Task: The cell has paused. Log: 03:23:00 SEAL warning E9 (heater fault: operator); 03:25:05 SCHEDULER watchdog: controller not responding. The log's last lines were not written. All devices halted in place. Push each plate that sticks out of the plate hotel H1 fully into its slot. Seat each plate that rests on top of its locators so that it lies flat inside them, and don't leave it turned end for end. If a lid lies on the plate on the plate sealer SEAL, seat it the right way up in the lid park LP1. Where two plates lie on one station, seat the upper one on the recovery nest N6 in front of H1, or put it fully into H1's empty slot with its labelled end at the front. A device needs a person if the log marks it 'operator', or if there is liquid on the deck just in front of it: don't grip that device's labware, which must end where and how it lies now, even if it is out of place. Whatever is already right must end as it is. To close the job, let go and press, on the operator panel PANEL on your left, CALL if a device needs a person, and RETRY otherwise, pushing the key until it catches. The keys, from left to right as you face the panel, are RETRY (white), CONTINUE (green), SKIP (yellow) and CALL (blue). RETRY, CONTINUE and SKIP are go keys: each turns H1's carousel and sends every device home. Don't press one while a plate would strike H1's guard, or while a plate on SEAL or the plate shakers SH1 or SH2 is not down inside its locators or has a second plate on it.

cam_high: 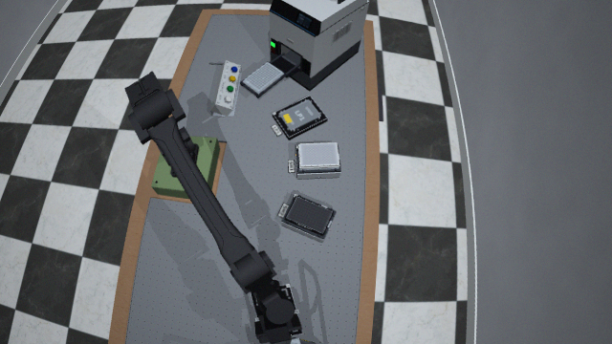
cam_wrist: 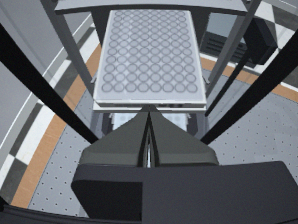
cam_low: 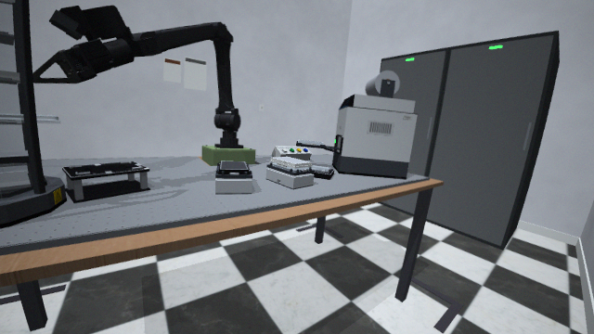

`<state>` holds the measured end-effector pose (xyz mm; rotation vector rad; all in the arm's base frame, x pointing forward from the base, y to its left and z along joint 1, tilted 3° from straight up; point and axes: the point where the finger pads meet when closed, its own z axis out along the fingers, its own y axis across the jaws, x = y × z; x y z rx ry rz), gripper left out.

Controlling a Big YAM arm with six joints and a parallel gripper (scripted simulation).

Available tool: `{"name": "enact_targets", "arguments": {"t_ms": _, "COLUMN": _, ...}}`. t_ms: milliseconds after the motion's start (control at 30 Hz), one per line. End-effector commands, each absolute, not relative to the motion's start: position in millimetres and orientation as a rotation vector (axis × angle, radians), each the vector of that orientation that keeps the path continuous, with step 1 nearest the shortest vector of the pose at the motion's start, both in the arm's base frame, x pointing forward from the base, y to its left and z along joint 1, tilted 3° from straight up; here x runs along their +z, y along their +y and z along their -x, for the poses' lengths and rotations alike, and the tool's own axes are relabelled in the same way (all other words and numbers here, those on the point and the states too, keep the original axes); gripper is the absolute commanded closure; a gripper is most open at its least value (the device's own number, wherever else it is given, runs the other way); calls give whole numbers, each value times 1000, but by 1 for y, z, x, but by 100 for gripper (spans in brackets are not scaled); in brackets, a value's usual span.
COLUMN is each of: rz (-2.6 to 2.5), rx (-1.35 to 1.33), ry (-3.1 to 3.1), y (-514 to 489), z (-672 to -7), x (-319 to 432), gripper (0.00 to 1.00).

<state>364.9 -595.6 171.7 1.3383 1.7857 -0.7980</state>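
My gripper (cam_wrist: 149, 111) is shut and empty, and its closed fingertips stand at the near end of a clear well plate (cam_wrist: 149, 59) in a slot of the plate hotel H1 (cam_low: 25, 93). In the exterior view the gripper (cam_low: 39, 76) reaches high toward the hotel's posts. In the top view it (cam_high: 279, 330) is at the bottom edge and the hotel is out of view. The sealer SEAL (cam_high: 319, 35) has a light plate (cam_high: 262, 77) on its tray. The panel PANEL (cam_high: 226, 86) shows its coloured keys.
Lid park LP1 (cam_high: 299, 117) shows a yellow patch. A white plate (cam_high: 317, 158) sits on one shaker. The other is empty, its dark top bare. The low nest N6 (cam_low: 106, 173) stands before the hotel. The arm's green base (cam_high: 184, 167) is at the left edge.
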Motion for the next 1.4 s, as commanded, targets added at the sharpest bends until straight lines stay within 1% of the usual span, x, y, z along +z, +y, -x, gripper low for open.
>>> {"name": "enact_targets", "arguments": {"t_ms": 0, "rz": -1320, "rx": -800, "ry": 1731, "y": -590, "z": -369, "x": 195, "gripper": 100}}
{"name": "enact_targets", "arguments": {"t_ms": 1367, "rz": -1320, "rx": -795, "ry": 1734, "y": -533, "z": -355, "x": 193, "gripper": 100}}
